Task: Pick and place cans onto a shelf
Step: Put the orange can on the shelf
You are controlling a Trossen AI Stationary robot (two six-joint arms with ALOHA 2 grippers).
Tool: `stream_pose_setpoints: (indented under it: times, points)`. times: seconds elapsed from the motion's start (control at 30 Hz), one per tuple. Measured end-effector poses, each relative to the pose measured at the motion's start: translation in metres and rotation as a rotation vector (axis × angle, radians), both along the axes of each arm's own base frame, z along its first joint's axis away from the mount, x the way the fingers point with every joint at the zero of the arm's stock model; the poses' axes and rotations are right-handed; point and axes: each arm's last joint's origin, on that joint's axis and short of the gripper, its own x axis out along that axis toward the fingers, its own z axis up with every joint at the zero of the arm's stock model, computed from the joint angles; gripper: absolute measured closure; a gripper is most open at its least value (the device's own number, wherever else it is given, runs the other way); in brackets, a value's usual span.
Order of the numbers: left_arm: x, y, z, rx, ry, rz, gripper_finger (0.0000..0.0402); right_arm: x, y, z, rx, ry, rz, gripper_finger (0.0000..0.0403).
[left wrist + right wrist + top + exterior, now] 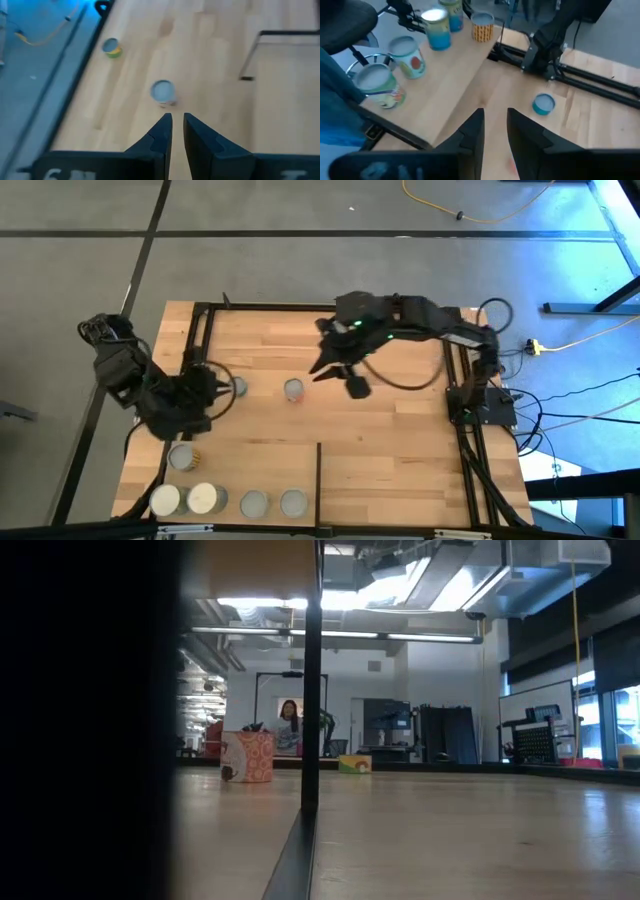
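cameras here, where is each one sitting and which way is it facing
High view: above, straight down on the table, both arms showing.
Low view: at tabletop height, facing the room; no arm shows.
Left wrist view: past the left claw toward two cans.
Right wrist view: past the right claw toward the shelf cans.
Shared: the high and right wrist views both show the shelf's black edge.

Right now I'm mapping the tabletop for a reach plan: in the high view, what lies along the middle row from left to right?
Left gripper → can → can → right gripper.
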Motion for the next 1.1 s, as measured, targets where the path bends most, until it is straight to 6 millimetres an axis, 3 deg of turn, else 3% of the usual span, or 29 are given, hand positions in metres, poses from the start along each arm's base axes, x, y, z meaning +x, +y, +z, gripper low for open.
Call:
stream_pose_setpoints:
  times: [0.27, 0.6, 0.8, 1.1]
  points:
    - [0.025, 0.02, 0.001, 0.152, 0.052, -0.031, 0.036, -0.064, 0.001, 0.039, -0.005, -0.012, -0.004, 0.0318]
    - [0.07, 0.043, -0.011, 0.148, 0.184, -0.039, 0.0396, -0.131, -0.002, 0.063, -0.105, 0.013, -0.131, 0.0318]
    - [0.094, 0.054, -0.023, 0.15, 0.235, 0.033, 0.0366, -0.153, -0.002, 0.071, -0.118, -0.01, -0.151, 0.0318]
    - [0.133, 0.071, -0.053, 0.186, 0.432, -0.025, 0.0348, -0.165, -0.005, 0.071, -0.178, 0.03, -0.229, 0.0318]
